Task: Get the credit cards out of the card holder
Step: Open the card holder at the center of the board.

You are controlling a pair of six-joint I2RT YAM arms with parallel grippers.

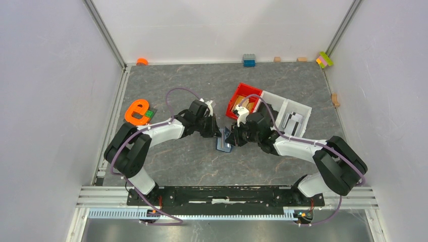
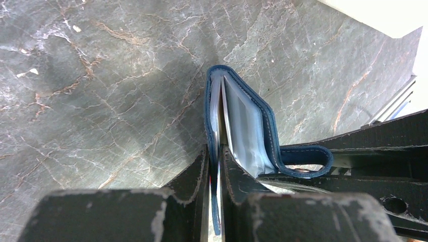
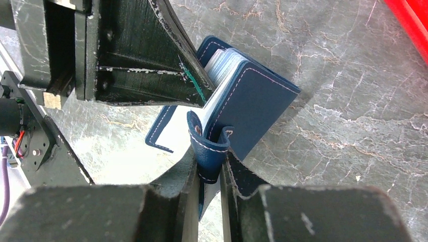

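Holding: my left claw (image 2: pixel 215 171) is pinched almost closed on one navy cover of the card holder (image 2: pixel 242 126), and the leather edge runs straight down between my two fingers.
Right claw: my right claw (image 3: pixel 209 174) is squeezed down narrow on the snap tab (image 3: pixel 208 151), with the strap caught between both fingers.
Card holder, place: it hangs between my two claws over the middle of the grey marbled table (image 1: pixel 176 161), just in front of the red tray (image 1: pixel 251 86). I cannot tell whether its lower edge touches the table.
Card holder, pose: it stands on edge and is partly spread, with the spine away from my left wrist camera. One cover is on my left side and the other swings out toward my right.
Inside: a stack of pale, clear sleeves (image 3: pixel 222 60) shows between the covers.
Credit cards: I cannot make them out from here. Only the sleeve edges show, and nothing pink or tan sticks out of them.
Claws, relation: they face each other across the wallet, very close, and my left fingers fill the upper left of the right wrist view.
Around: a white tray (image 1: pixel 298 103) sits beside the red one on my right. An orange letter-shaped piece (image 1: pixel 136 112) lies well off to my left, and a blue block (image 1: pixel 248 60) is at the far wall.
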